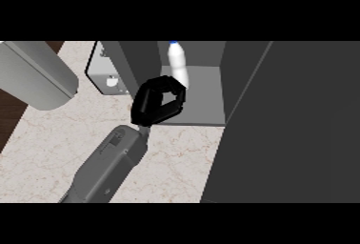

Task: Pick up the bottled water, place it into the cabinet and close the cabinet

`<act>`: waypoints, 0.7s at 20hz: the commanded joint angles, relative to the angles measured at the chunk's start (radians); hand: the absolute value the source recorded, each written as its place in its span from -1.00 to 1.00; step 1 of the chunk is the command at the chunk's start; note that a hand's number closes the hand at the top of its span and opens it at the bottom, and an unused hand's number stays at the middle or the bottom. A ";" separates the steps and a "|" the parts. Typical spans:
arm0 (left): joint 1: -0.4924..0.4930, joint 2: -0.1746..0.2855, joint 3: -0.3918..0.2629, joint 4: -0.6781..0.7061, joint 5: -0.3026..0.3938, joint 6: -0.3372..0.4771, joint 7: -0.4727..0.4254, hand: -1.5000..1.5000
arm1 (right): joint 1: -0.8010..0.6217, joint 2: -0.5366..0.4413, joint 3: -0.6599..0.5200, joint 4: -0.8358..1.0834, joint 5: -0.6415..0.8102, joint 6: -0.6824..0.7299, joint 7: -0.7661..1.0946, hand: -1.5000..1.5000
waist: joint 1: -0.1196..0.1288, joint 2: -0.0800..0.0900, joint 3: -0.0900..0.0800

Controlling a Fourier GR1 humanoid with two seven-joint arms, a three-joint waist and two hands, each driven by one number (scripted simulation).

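White bottled water point(178, 62) upright, cap up, in cabinet, left hand point(156, 102) empty.

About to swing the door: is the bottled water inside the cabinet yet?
Yes, the bottled water is upright inside the open cabinet, the left hand empty just in front of its lower end.

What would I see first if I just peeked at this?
Probably the black left hand in the middle, fingers curled in front of a white water bottle with a blue cap. It has let go of the bottle in the open grey cabinet, whose big dark door fills the right side.
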 commanded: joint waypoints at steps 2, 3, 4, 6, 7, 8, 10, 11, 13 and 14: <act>0.235 0.082 -0.049 -0.240 -0.013 -0.005 0.019 1.00 | -0.037 -0.054 0.058 -0.074 0.064 0.052 0.122 1.00 | 0.010 0.001 -0.001; 0.263 0.109 -0.052 -0.283 -0.026 0.013 0.029 1.00 | -0.065 -0.030 0.088 -0.053 0.050 0.056 0.140 1.00 | 0.009 0.004 -0.001; 0.297 0.137 -0.057 -0.353 -0.025 0.018 0.054 1.00 | -0.058 -0.029 0.098 -0.109 0.038 0.045 0.191 1.00 | 0.007 0.002 -0.001; 0.374 0.155 -0.051 -0.428 -0.033 0.026 0.040 1.00 | -0.112 0.037 0.156 -0.036 0.048 0.040 0.200 1.00 | 0.001 0.008 0.000; 0.364 0.188 -0.035 -0.508 -0.021 0.054 0.107 1.00 | -0.098 0.048 0.179 -0.080 0.041 0.025 0.233 1.00 | 0.000 0.005 0.000; 0.375 0.181 -0.024 -0.476 -0.035 0.032 0.070 1.00 | -0.074 0.068 0.258 -0.068 0.081 0.024 0.210 1.00 | -0.015 0.008 0.000; 0.503 0.221 -0.032 -0.563 -0.028 0.005 0.041 1.00 | -0.167 0.098 0.197 -0.062 0.040 0.030 0.253 1.00 | -0.004 0.009 0.000; 0.515 0.253 -0.009 -0.590 -0.012 -0.009 0.072 1.00 | -0.162 0.127 0.287 -0.031 0.113 0.012 0.265 1.00 | -0.010 0.008 0.000; 0.559 0.277 -0.003 -0.671 -0.004 -0.005 0.096 1.00 | -0.205 0.184 0.339 0.011 0.131 -0.010 0.311 1.00 | -0.008 0.007 -0.001; 0.566 0.270 0.002 -0.636 -0.020 -0.001 0.067 1.00 | -0.275 0.202 0.318 -0.002 0.109 0.010 0.357 1.00 | -0.006 0.009 -0.001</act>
